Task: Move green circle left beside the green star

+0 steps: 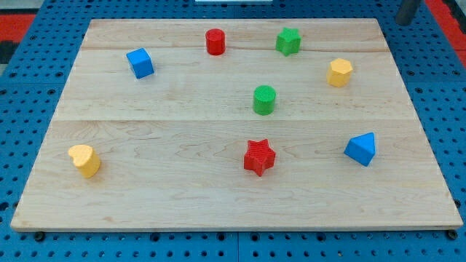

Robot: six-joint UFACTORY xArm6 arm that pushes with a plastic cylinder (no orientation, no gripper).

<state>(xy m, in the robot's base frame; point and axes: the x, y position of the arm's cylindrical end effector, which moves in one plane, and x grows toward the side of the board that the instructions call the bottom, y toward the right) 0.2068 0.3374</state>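
The green circle point(264, 100) sat below-left of the green star point(288, 41), apart; my tip point(401, 22) stood off the counter point(182, 109), at the view's top right.

On our pale wooden tabletop point(167, 189) lie eight blocks: green circle point(264, 100) at centre, green star point(288, 41) at one o'clock, red cylinder point(215, 41) at eleven, red star point(258, 157) at six, and four more.

A dark grey, seemingly cylindrical rod point(406, 12) shows, my tip indistinct.
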